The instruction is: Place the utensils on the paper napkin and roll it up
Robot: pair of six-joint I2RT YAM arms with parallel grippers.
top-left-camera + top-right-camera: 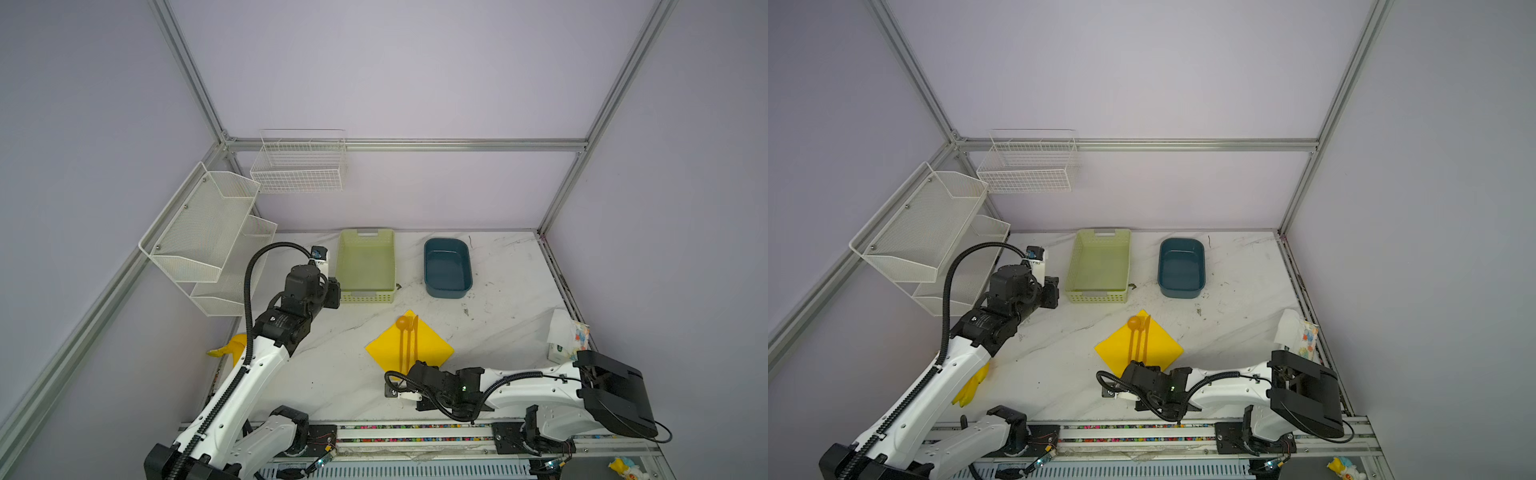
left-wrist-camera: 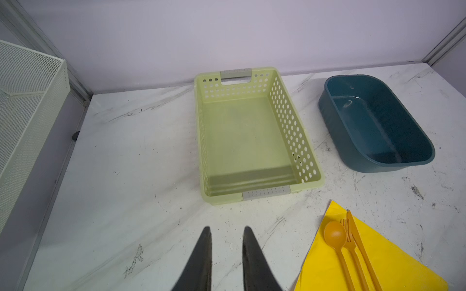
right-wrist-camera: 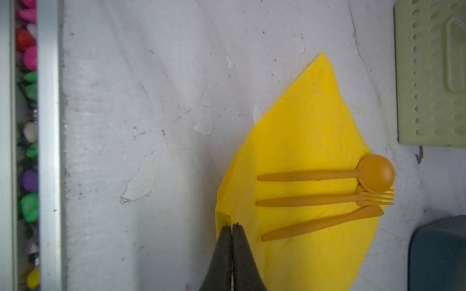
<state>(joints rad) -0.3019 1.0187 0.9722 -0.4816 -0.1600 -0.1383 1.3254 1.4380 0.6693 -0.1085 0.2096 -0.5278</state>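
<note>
The paper napkin [image 1: 430,347] [image 1: 1160,347] [image 3: 302,136] is a yellow square lying as a diamond on the marble table. The utensils rest side by side on it: spoon [image 3: 375,173] [image 2: 335,234], fork [image 3: 315,200] [image 2: 350,239] and knife [image 3: 322,223] [image 2: 359,239], heads toward the far corner. My right gripper [image 3: 232,225] [image 1: 417,368] is shut on the napkin's near corner, where a small flap is pinched up. My left gripper [image 2: 226,229] [image 1: 332,297] hovers left of the napkin, slightly open, with nothing between its fingers.
A green basket [image 1: 365,300] and a blue tub [image 1: 448,293] stand behind the napkin. A tissue pack [image 1: 567,336] sits at the right edge. A yellow banana toy [image 1: 232,347] lies by the left arm. White mesh shelves [image 1: 199,232] hang on the left wall.
</note>
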